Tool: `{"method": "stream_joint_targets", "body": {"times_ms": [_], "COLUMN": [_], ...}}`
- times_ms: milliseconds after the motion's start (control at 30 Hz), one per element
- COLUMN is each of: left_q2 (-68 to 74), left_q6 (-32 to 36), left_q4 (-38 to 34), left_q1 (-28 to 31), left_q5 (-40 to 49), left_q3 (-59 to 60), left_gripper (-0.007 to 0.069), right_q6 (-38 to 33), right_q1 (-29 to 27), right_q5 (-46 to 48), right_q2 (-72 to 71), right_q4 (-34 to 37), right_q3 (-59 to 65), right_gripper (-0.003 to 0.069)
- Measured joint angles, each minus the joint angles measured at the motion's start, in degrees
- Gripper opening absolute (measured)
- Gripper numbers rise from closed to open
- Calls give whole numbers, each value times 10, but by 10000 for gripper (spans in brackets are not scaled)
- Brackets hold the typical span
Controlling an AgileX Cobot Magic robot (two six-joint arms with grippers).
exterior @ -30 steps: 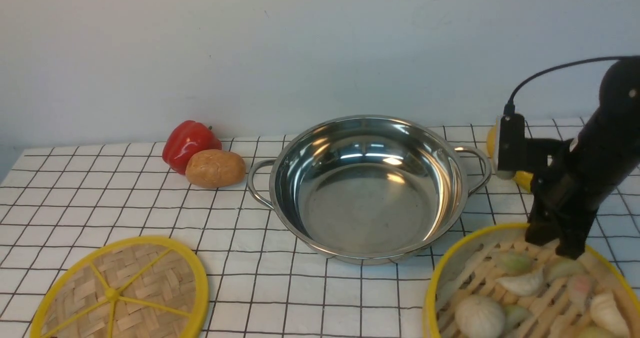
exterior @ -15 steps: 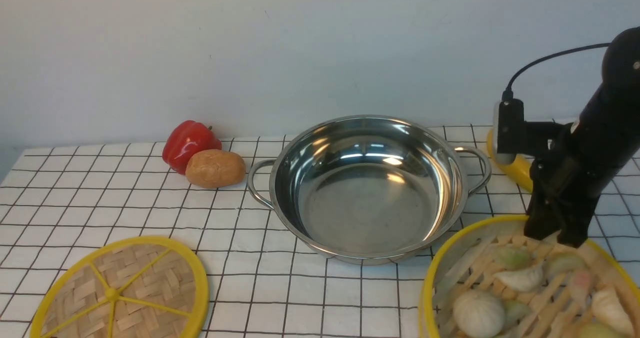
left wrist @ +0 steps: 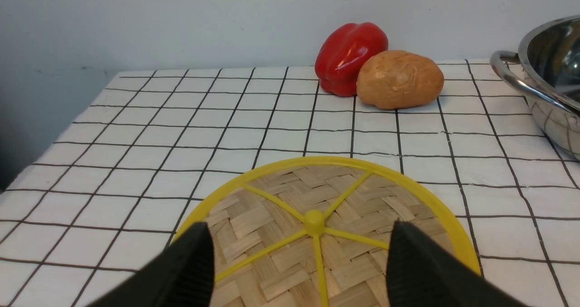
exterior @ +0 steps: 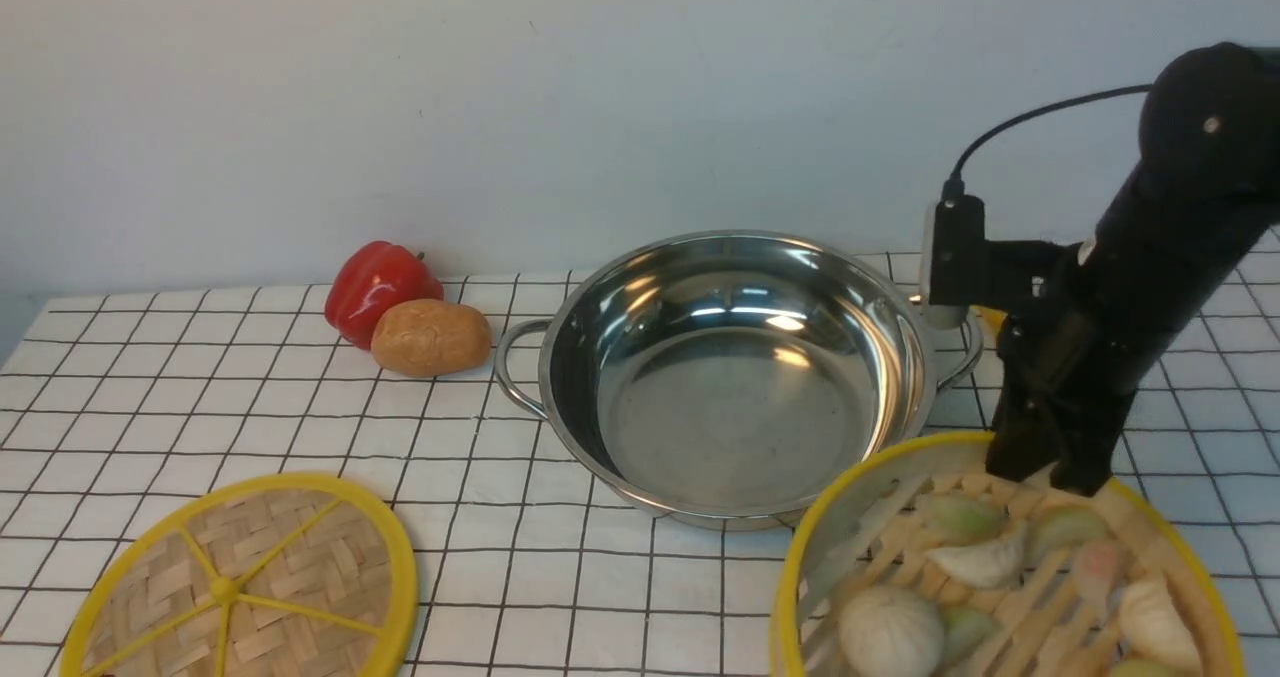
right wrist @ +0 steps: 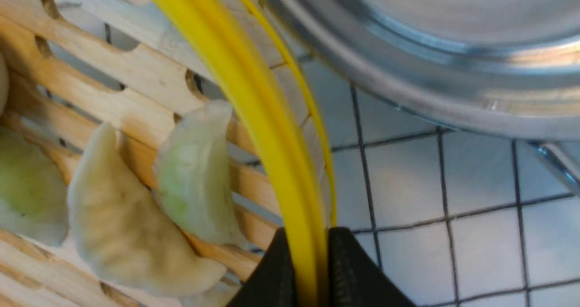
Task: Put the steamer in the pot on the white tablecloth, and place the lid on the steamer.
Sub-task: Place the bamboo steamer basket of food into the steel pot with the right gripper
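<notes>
a: what stood behind it all?
b: a plain pale wall (exterior: 400, 107), greyish-white, softly and evenly lit.
a: anything on it?
b: a few faint marks (left wrist: 86, 67), little more. low down toward the left lay a dark strip (left wrist: 7, 153), perhaps floor or shadow; it was too dim to tell.

A white tablecloth (exterior: 200, 397) with a thin black grid covers the table. The pot (exterior: 740, 407) stands on it at mid-table. A pepper (exterior: 375, 282) and a potato (exterior: 430, 337) lie touching at the far left. The lid (exterior: 240, 582) lies flat at the near left. The steamer (exterior: 860, 517) is at the near right; whether its base touches the cloth cannot be told.
</notes>
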Motion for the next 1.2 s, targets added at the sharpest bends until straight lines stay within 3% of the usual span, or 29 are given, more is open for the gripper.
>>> {"method": "stream_joint_targets", "body": {"times_ms": [567,1200], "left_q2": [0,0], "left_q6": [0,0], "left_q4": [0,0], "left_q1": [0,0], "left_q5": [0,0], "left_q3": [0,0], "left_gripper": [474,474], "right_q6": [29,80], "right_q1": [13,40], "right_q5": [4,9], "right_q2": [0,35], "right_q4": [24,-6], "right_q3": [-78,-177], "right_gripper": [82,82]}}
